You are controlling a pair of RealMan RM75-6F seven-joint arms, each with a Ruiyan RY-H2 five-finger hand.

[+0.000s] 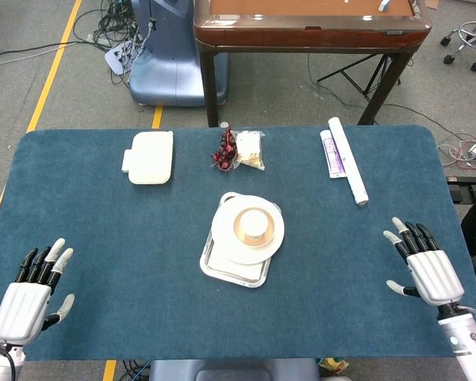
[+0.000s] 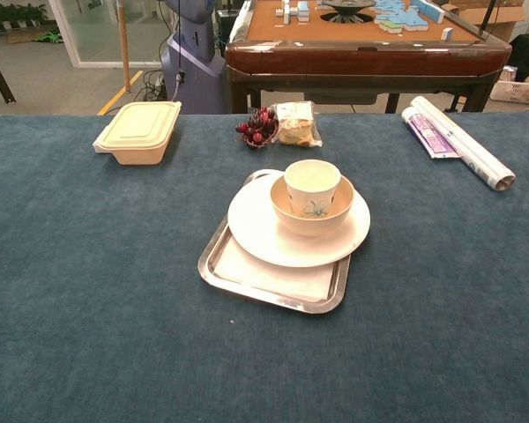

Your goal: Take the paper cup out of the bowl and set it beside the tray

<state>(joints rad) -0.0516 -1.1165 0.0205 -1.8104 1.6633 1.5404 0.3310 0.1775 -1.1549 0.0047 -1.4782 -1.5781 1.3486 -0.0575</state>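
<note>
— Where does the job stand?

— Nothing is done yet, by the look of it. The paper cup [image 2: 312, 186] stands upright inside the bowl [image 2: 312, 214], the bowl sits on the plate [image 2: 273, 236], and the plate rests on the tray [image 2: 269, 285], in the middle of the surface [image 2: 88, 291].

— And the hands?

— The left hand [image 1: 28, 295] lies at the near left corner, fingers apart, holding nothing. The right hand [image 1: 426, 266] is at the near right edge, also spread and released. Both are well apart from the cup, and only the head view shows them.

— So what is left?

— All of it, I judge: reach in, grasp the cup, lift it clear of the bowl, and put it on the cloth beside the tray.

— Count things for me.

— One cup, one bowl, one plate, one tray. Farther back: one lidded food box [image 2: 138, 130] to the left, one bunch of red fruit [image 2: 258, 127] touching one small bag of snacks [image 2: 296, 123] in the centre, and one paper roll [image 2: 463, 142] on the far right, with a flat printed packet just beside it. Two hands.
</note>
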